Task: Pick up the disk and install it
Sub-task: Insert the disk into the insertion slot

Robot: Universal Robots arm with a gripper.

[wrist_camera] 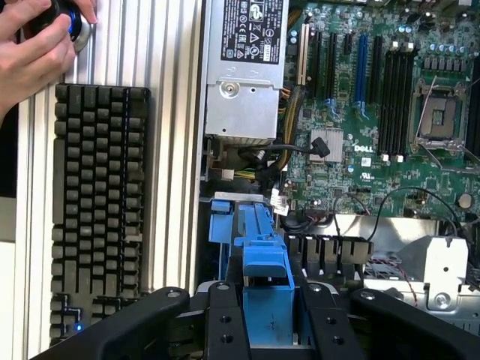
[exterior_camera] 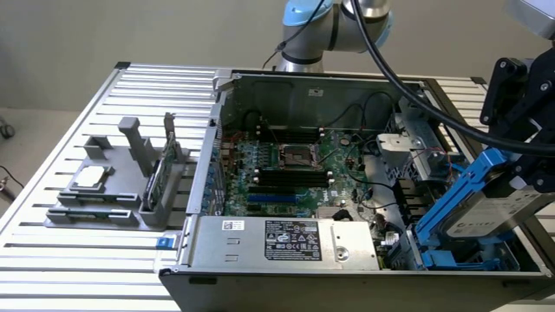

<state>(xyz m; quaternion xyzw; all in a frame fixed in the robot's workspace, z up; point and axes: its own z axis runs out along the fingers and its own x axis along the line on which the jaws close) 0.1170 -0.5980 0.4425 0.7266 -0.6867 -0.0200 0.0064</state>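
The disk (exterior_camera: 487,211), a silver hard drive with a white label in a blue plastic frame, hangs steeply tilted over the front corner of the open computer case (exterior_camera: 347,276), on the exterior view's right. My gripper (exterior_camera: 526,181) is shut on its upper end. The frame's lower end reaches down among the blue bay parts (exterior_camera: 438,257) inside the case. In the wrist view the blue frame (wrist_camera: 266,262) runs out from between my black fingers (wrist_camera: 226,326), with my gripper (wrist_camera: 270,326) clamped on it above the bay.
The motherboard (exterior_camera: 286,169) and the power supply (exterior_camera: 286,239) fill the case beside the bay. A grey fixture (exterior_camera: 95,198) with a chip and an upright green card (exterior_camera: 160,175) stands on the exterior view's left. A keyboard (wrist_camera: 97,202) and a person's hand (wrist_camera: 30,41) lie outside the case.
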